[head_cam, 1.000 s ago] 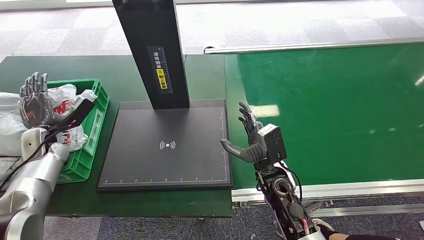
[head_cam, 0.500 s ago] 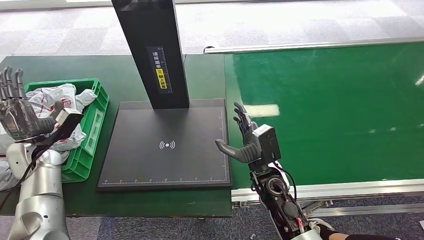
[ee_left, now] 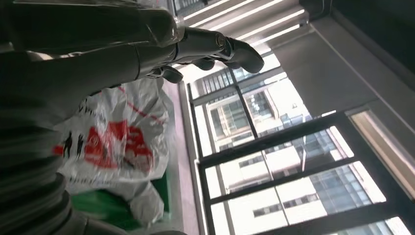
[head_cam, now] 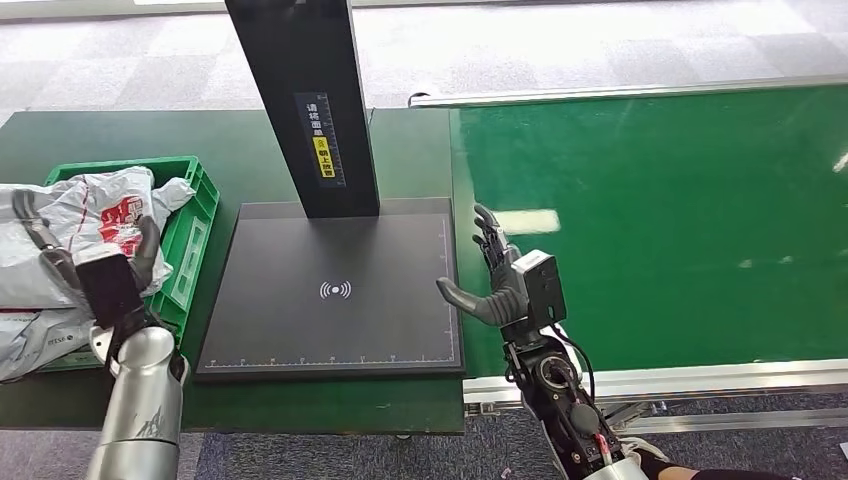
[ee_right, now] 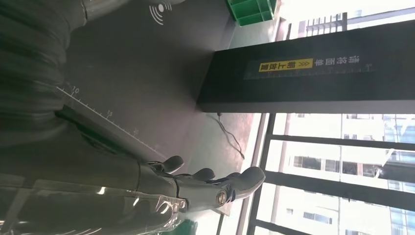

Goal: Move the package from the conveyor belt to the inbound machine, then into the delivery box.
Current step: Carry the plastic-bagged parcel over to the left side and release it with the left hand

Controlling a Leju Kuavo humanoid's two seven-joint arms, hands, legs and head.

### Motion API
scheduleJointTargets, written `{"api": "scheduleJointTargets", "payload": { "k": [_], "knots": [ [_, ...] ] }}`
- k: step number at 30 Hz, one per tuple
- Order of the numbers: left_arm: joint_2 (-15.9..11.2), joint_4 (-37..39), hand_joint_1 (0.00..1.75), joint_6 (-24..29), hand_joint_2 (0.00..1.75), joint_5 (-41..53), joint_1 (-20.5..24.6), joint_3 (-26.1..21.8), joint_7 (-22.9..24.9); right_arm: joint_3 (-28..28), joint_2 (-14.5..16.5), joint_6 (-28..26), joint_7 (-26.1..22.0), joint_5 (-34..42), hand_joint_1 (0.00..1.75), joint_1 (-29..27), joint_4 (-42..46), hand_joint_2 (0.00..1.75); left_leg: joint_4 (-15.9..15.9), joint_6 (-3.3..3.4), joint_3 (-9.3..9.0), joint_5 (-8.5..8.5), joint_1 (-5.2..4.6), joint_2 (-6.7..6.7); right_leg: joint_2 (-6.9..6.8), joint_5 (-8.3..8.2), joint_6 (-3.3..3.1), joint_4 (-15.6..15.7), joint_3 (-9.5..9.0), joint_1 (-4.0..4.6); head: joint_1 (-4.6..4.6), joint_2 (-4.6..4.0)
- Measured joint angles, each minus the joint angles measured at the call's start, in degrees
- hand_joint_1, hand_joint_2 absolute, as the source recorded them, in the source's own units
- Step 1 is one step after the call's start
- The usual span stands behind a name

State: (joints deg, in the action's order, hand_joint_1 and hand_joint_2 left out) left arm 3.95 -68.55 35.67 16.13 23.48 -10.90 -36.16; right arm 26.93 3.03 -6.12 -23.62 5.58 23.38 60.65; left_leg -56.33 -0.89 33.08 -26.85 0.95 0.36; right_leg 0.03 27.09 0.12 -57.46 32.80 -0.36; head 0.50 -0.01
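A white plastic package with red print [head_cam: 110, 210] lies in the green delivery box [head_cam: 195, 215] at the left of the table. My left hand [head_cam: 85, 260] hovers over the box's near end with its fingers spread and holds nothing. The left wrist view shows the fingers [ee_left: 215, 46] stretched out above the package [ee_left: 117, 142]. My right hand [head_cam: 492, 275] stands open and upright at the right edge of the black inbound machine plate [head_cam: 335, 320], beside the green conveyor belt [head_cam: 650, 220]. Its fingers [ee_right: 215, 188] are straight in the right wrist view.
The machine's black column [head_cam: 305, 100] rises behind the plate. More white packages [head_cam: 30, 340] lie at the table's left edge beside the box. A metal rail [head_cam: 700, 378] borders the belt's near side. Grey floor lies beyond the table.
My left hand has risen over the box and drawn back toward me. The right hand has barely shifted.
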Motion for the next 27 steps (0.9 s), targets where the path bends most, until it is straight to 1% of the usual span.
{"api": "scheduleJointTargets", "payload": {
  "k": [2,5,7,8,10,14,17,19,27],
  "knots": [
    [-0.1,-0.7,0.00,-3.7,1.75,-4.0,-1.7,4.6,1.9,0.0,-0.3,0.0,0.2,0.1,0.00,0.0,0.0,1.75,0.0,0.00,0.00,0.00,0.00,0.03,0.01,0.00,0.00,0.0,0.00,0.00,0.00,-0.01],
    [-0.2,-2.3,0.00,-12.1,1.75,-10.3,-4.7,10.9,5.0,-0.1,-0.5,-0.2,0.7,0.2,0.00,0.0,0.0,1.75,0.0,0.00,0.01,-0.01,-0.01,0.00,0.00,0.01,0.01,0.0,0.02,-0.01,-0.01,0.00],
    [-0.1,-3.0,0.00,-16.5,1.75,-13.0,-6.7,15.2,6.2,-0.1,-0.5,-0.5,1.0,0.3,0.00,0.0,0.1,1.75,0.0,0.01,0.04,-0.02,-0.01,-0.01,0.00,0.01,0.02,0.0,0.02,-0.01,-0.01,0.01],
    [0.1,-3.3,0.00,-17.8,1.75,-13.9,-7.6,17.2,6.5,-0.1,-0.5,-0.7,1.3,0.3,0.00,0.0,0.1,1.75,0.0,0.01,0.05,-0.03,-0.01,0.00,0.00,0.01,0.02,0.0,0.03,-0.01,-0.01,0.01],
    [0.6,-3.4,0.00,-18.8,1.75,-14.8,-8.8,20.5,6.6,-0.1,-0.4,-1.1,1.6,0.2,0.00,0.0,0.2,1.75,0.0,0.02,0.06,-0.04,-0.02,0.01,0.00,0.01,0.02,0.0,0.04,-0.02,-0.01,0.01],
    [1.8,-3.5,0.00,-18.7,1.75,-15.6,-10.5,25.2,6.6,-0.1,0.2,-3.3,1.9,-0.2,0.00,-0.1,0.5,0.00,0.0,0.02,0.05,-0.04,-0.01,0.00,0.00,0.01,0.02,0.0,0.04,-0.01,-0.02,0.00],
    [2.2,-4.8,0.00,-17.2,1.75,-16.1,-12.4,27.4,6.7,0.0,0.2,-6.7,2.8,-0.4,0.00,-0.8,2.4,0.00,0.0,0.02,0.05,-0.04,0.00,0.01,0.00,0.01,0.02,0.0,0.05,0.00,-0.02,0.00],
    [2.3,-6.2,0.00,-16.5,1.75,-16.1,-13.8,28.2,6.8,-0.1,-0.1,-8.1,3.3,-0.6,0.00,-1.6,4.3,0.00,0.0,0.02,0.05,-0.04,0.00,0.01,0.00,0.02,0.02,0.0,0.06,0.00,-0.02,0.00],
    [2.1,-9.5,0.00,-15.9,1.75,-16.1,-16.2,29.7,7.5,0.0,-1.2,-8.4,3.8,0.0,0.00,-3.6,9.0,0.00,0.0,0.02,0.06,-0.04,0.00,0.00,0.00,0.02,0.03,0.0,0.05,-0.01,-0.02,0.01]
  ]
}}
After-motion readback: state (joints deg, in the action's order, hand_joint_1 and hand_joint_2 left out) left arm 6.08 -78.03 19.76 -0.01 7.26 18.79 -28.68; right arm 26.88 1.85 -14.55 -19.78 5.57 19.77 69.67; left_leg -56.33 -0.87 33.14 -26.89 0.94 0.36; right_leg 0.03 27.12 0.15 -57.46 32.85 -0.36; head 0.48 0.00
